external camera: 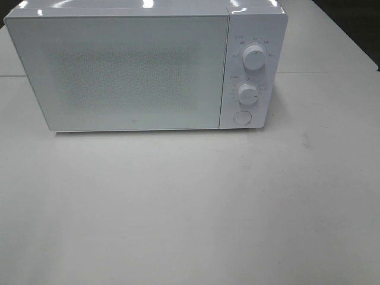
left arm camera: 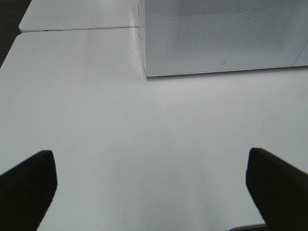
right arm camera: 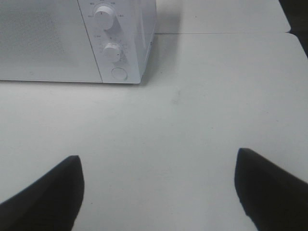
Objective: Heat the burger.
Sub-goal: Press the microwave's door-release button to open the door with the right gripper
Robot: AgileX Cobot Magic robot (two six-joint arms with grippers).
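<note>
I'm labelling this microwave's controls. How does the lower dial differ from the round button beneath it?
The lower dial stands out as a raised knob; the round button looks flat, nearly flush. The lower dial has small marks around it; the round button shows none. Both are white, round and sit on the control panel, right of the closed door.

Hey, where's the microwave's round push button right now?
In the exterior high view, the round button sits lowest on the control panel, right of the microwave door, just below the lower dial.
</note>
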